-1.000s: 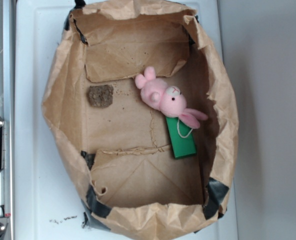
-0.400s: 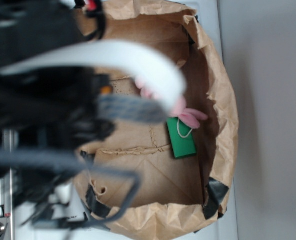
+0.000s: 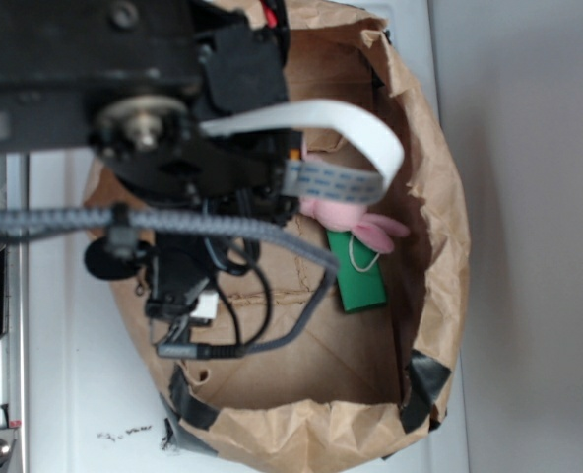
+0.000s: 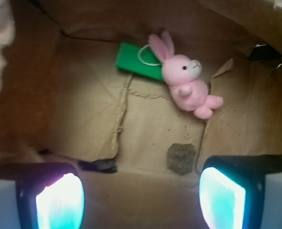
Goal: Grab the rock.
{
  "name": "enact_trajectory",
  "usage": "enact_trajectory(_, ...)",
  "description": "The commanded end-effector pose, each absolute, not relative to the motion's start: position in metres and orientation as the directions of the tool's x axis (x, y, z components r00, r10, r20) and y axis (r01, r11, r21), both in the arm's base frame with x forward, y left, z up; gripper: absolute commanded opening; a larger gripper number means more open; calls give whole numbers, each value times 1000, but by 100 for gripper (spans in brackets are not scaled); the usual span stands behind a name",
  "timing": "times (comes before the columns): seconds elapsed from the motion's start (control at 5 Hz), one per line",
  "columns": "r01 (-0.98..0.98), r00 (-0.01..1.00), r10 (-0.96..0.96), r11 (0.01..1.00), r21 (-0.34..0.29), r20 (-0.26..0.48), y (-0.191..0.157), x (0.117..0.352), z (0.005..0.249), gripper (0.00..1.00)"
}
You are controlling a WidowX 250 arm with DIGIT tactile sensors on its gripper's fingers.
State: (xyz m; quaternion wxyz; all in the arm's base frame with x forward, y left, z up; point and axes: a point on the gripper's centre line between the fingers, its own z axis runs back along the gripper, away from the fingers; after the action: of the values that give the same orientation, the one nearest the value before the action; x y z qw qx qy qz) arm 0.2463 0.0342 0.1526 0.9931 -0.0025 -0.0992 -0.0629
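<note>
Since a second ago the arm has swung over the bag [image 3: 439, 197]; the tool [image 4: 141, 198] hangs released, seemingly above the ungrasped rock [image 4: 181, 158].

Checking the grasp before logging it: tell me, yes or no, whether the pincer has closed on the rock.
No: in the wrist view the rock lies free on the bag floor, between and beyond the pincer's spread fingers.

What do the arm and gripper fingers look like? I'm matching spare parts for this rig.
The arm is black, with a round silver hub, a flat white ribbon cable and grey braided and thin black cables. In the wrist view the gripper has black-framed fingers whose pads glow pale cyan.
</note>
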Motion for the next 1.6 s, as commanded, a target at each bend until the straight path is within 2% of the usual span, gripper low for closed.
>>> enact_trajectory(0.0, 42, 993, -44, 999, 28, 106, 62, 259, 122, 100)
enact_trajectory(0.2, 14, 997, -18, 999, 47, 79, 63, 259, 120, 100)
enact_trajectory(0.8, 14, 997, -18, 999, 47, 79, 63, 259, 120, 100)
enact_trajectory(1.0, 31, 994, -38, 997, 69, 99, 65, 258, 86, 100)
enact_trajectory(1.2, 45, 995, -49, 998, 46, 88, 75, 258, 69, 100)
enact_trajectory(1.4, 38, 996, -42, 998, 48, 74, 81, 263, 66, 100)
